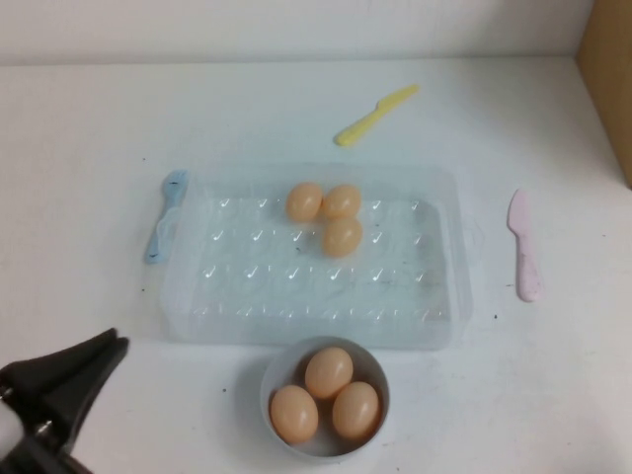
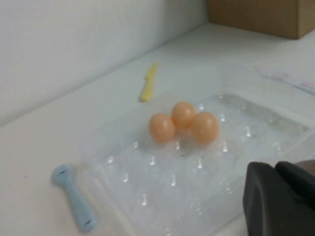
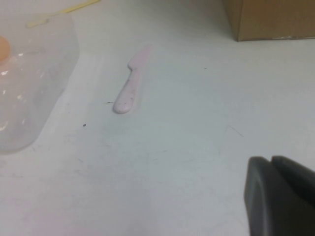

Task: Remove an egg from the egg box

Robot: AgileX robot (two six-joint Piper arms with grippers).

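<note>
The clear egg box (image 1: 257,286) lies mid-table, and three tan-orange eggs cluster in its far half: one egg (image 1: 304,201), a second (image 1: 342,200) and a third (image 1: 342,237). In the left wrist view the same eggs (image 2: 183,114) sit in the box (image 2: 197,182). My left gripper (image 1: 117,342) moves above the table's front left corner, shut and empty, short of the box's near left corner; its fingertips (image 2: 261,172) press together. My right gripper (image 3: 270,162) is out of the high view; it hovers over bare table right of the box (image 3: 29,98), shut on nothing.
A round grey-blue bowl (image 1: 370,354) holding three eggs stands just in front of the box. A blue utensil (image 1: 165,217) lies at the box's left, a pink plastic knife (image 1: 524,247) at its right, a yellow one (image 1: 375,115) behind. A cardboard box (image 1: 607,79) stands far right.
</note>
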